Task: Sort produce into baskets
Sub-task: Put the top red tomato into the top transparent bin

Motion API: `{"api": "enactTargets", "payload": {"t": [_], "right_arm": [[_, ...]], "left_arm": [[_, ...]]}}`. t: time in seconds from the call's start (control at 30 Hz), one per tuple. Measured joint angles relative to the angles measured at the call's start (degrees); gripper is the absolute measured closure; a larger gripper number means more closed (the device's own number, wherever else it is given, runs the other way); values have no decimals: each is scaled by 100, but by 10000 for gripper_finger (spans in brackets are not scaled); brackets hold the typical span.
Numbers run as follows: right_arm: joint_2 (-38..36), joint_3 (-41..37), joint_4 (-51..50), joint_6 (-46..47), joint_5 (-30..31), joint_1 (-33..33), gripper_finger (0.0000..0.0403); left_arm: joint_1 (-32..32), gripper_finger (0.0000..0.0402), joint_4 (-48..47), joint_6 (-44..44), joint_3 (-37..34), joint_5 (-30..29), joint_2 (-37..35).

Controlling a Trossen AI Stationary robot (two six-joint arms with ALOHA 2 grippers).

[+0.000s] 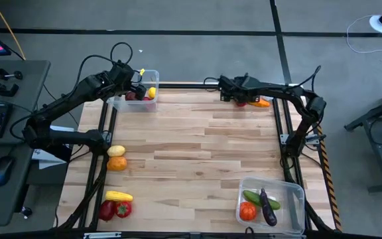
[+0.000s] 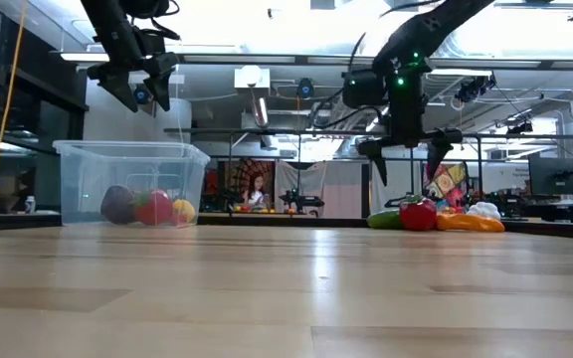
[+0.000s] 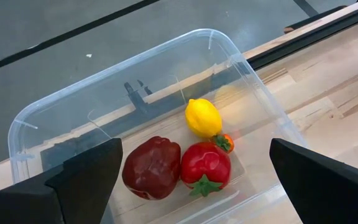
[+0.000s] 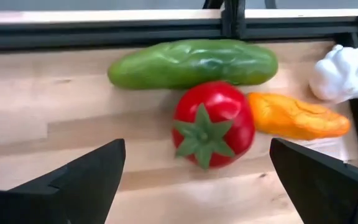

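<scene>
Four pieces at tabletop's far right edge: red tomato (image 4: 213, 124) touching green cucumber (image 4: 192, 63), carrot (image 4: 297, 117), garlic (image 4: 344, 73). Right gripper (image 4: 197, 180) hovering above, jaws wide; left gripper (image 3: 191, 186) wide over far-left tub (image 3: 61, 112). Probably light, smooth, slippery; best pinched across tomato's middle. Pale wood planks (image 1: 197, 146); cluttered lab beyond.

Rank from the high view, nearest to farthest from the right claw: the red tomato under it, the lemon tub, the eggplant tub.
From the right claw:
1. Red tomato, directly beneath, far edge.
2. Lemon tub, far-left corner, under the left claw.
3. Eggplant tub, near-right corner.
</scene>
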Motion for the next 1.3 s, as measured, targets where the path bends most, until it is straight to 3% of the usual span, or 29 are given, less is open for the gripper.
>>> {"api": "enactTargets", "payload": {"t": [0.17, 0.33, 0.53, 0.8, 1.3], "right_arm": [[0, 0, -190, 148, 433, 116, 11], [-1, -82, 33, 21, 294, -217, 11], [6, -827, 713, 262, -206, -231, 11], [7, -957, 1272, 95, 47, -219, 11], [104, -964, 1215, 430, 264, -359, 10]], "left_arm": [[0, 5, 2, 0, 0, -2, -2], [0, 5, 0, 72, 0, 17, 0], [0, 5, 2, 143, -2, 33, -1], [7, 5, 28, 146, -2, 33, 0], [7, 5, 28, 144, -2, 37, -2]]}}
